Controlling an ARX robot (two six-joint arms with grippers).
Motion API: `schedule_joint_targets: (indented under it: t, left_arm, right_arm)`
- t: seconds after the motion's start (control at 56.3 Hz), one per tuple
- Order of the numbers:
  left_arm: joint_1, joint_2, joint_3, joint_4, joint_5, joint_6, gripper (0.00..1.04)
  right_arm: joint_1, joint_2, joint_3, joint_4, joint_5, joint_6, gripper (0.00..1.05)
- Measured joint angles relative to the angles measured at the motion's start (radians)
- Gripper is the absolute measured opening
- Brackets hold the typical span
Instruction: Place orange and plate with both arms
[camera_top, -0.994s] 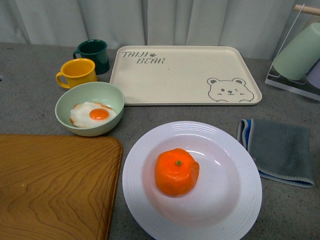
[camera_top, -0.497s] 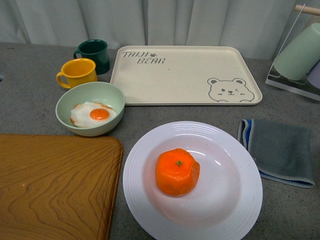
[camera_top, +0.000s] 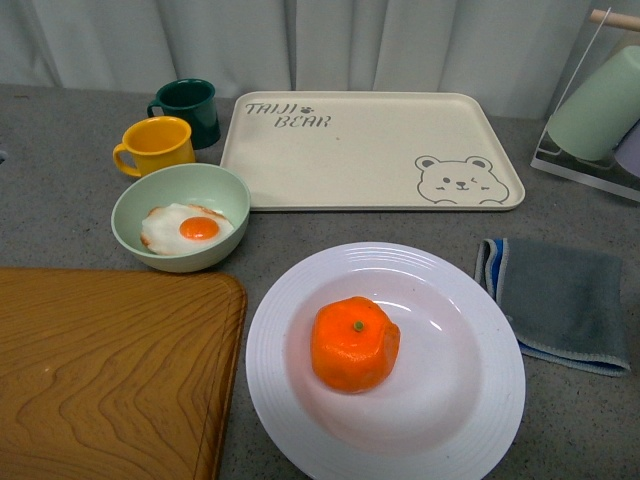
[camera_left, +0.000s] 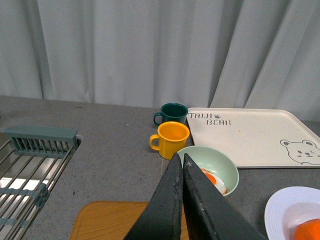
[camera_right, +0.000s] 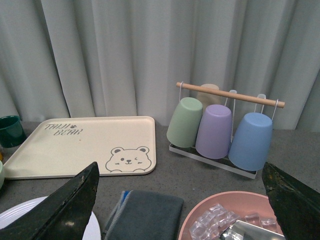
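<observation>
The left end effector (camera_left: 179, 156) is hovering over the table (camera_top: 60, 200) with its fingers pressed together, the right end effector (camera_right: 180, 167) is hanging spread wide, and between them the orange (camera_top: 355, 343) is sitting in the plate (camera_top: 490, 390)

Only readable text: "TAIJI BEAR", dark lettering in two lines with a small paw print after "TAIJI", on the far-left corner of the cream rectangular plastic tray (camera_top: 370, 150). Winking bear face drawn at the opposite near corner. Nothing else legible.
</observation>
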Motion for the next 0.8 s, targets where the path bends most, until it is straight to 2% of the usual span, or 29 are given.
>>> schedule_joint_targets:
  t: [0.089,0.266,0.302,0.355,0.408,0.497,0.586,0.692,0.799]
  left_arm:
    - [0.0,0.0,0.0,0.0,0.0,0.0,0.06]
    - [0.0,-0.002,0.0,0.0,0.0,0.0,0.4]
    - [0.0,-0.002,0.0,0.0,0.0,0.0,0.5]
    - [0.0,-0.002,0.0,0.0,0.0,0.0,0.6]
    - [0.0,-0.002,0.0,0.0,0.0,0.0,0.69]
    - [0.0,-0.002,0.0,0.0,0.0,0.0,0.83]
    - [0.0,-0.002,0.0,0.0,0.0,0.0,0.99]
    - [0.0,-0.002,0.0,0.0,0.0,0.002,0.98]
    - [0.0,-0.002,0.0,0.0,0.0,0.003,0.98]
  right_arm:
    - [0.0,0.0,0.0,0.0,0.0,0.0,0.95]
    - [0.0,0.0,0.0,0.0,0.0,0.0,0.95]
    - [0.0,0.001,0.0,-0.001,0.004,-0.004,0.95]
    - [0.04,0.049,0.03,-0.077,0.127,-0.077,0.95]
    - [0.082,0.14,0.05,-0.077,0.211,-0.116,0.95]
    - [0.148,0.319,0.074,0.005,0.219,-0.098,0.95]
    - [0.222,0.55,0.115,0.117,0.193,0.002,0.95]
    - [0.291,0.842,0.171,0.239,0.125,0.154,0.95]
    - [0.34,1.093,0.232,0.265,0.05,0.337,0.95]
